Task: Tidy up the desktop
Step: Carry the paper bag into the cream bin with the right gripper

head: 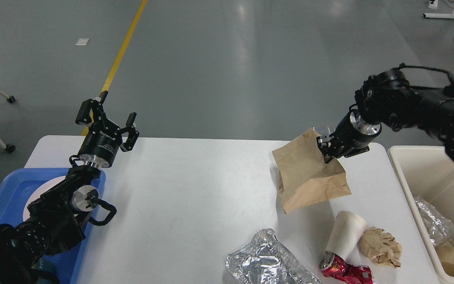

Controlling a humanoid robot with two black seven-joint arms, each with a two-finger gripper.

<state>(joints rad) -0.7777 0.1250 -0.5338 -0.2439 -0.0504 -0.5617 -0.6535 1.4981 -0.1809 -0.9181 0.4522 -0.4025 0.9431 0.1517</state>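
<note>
The white desktop (195, 185) fills the middle of the head view. My right gripper (326, 152) is shut on the top of a brown paper bag (309, 175) and holds it hanging above the desktop's right side. My left gripper (108, 118) is open and empty, raised over the desktop's far left corner. On the desktop near the front right lie crumpled foil (266, 262), a white paper cup (345, 236), a crushed red can (345, 272) and a crumpled brown paper ball (380, 246).
A cream bin (412, 193) stands at the right edge, holding foil (436, 227) and a brown scrap (451, 258). A blue tray (6, 197) with a white plate (34, 193) sits at the left, under my left arm.
</note>
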